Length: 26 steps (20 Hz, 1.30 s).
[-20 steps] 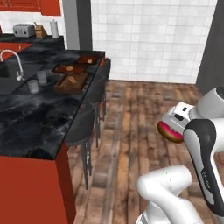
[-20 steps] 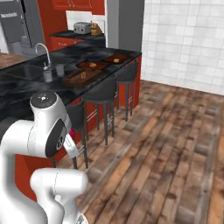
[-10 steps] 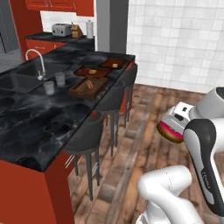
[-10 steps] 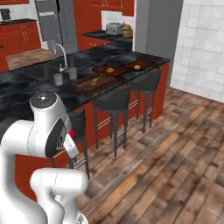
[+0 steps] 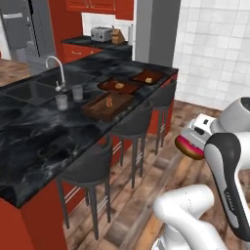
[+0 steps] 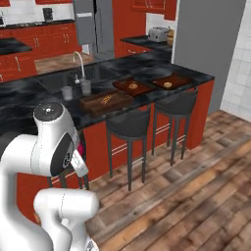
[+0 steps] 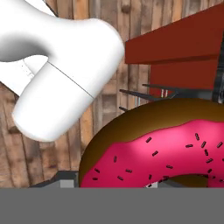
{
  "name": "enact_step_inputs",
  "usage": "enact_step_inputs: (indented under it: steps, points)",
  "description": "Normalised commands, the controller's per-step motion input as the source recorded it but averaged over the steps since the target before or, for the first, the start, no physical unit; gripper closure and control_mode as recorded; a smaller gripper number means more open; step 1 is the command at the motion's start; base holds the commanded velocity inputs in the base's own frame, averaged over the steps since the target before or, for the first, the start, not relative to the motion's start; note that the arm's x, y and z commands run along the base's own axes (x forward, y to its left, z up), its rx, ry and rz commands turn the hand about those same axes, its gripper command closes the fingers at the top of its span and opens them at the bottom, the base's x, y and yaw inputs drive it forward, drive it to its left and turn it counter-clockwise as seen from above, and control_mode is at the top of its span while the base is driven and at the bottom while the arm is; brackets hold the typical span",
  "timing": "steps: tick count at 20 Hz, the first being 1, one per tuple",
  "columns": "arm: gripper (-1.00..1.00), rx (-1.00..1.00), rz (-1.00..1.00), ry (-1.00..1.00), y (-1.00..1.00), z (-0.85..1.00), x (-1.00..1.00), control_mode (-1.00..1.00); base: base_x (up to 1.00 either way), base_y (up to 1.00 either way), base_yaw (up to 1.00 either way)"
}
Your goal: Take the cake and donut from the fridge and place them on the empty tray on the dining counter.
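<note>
The long glossy black marble surface with white veins over a red base (image 5: pixel 73 122) runs across the kitchen, and everything else is placed against it. At its far end, beyond a strip of wooden floor, stands the tall grey fridge (image 6: pixel 93 24). Dark round bar stools (image 6: pixel 128 125) are tucked along the robot's side of the surface. A sink with a curved chrome tap (image 5: pixel 54 68) is sunk into the surface on the side away from the stools, with two grey cups (image 5: pixel 62 101) just beside the tap.

Three flat dark red-brown wooden trays lie in a row along the stool edge of the surface. The nearest tray (image 5: pixel 108 106) carries a small tan item, the middle tray (image 5: pixel 119 86) a small tan pastry, and the far tray (image 5: pixel 148 76) a tiny yellow-tan piece; which of these is the cake I cannot tell.

The claw (image 5: pixel 195 139) hangs well apart from the surface, out over the wooden floor on the stool side, and it grips the small ring donut with bright pink icing and dark sprinkles (image 7: pixel 162 148), its jaws closed on the ring.
</note>
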Motion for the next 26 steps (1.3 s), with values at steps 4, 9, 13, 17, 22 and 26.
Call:
enact_step_inputs:
  steps: [4, 9, 13, 17, 22, 26]
  points:
    - [1.0, 0.0, 0.0, 0.0, 0.0, 0.0, 0.0, 1.0, 0.36, -0.89, 0.32]
    - [1.0, 0.0, 0.0, 0.0, 0.0, 0.0, 0.0, 1.0, 0.34, -0.91, 0.27]
    - [1.0, 0.0, 0.0, 0.0, 0.0, 0.0, 0.0, 1.0, 0.33, -0.89, 0.25]
    - [1.0, 0.0, 0.0, 0.0, 0.0, 0.0, 0.0, 1.0, 0.36, -0.83, 0.24]
    - [1.0, 0.0, 0.0, 0.0, 0.0, 0.0, 0.0, 1.0, 0.37, -0.83, 0.25]
    - [1.0, 0.0, 0.0, 0.0, 0.0, 0.0, 0.0, 1.0, 0.38, -0.83, 0.25]
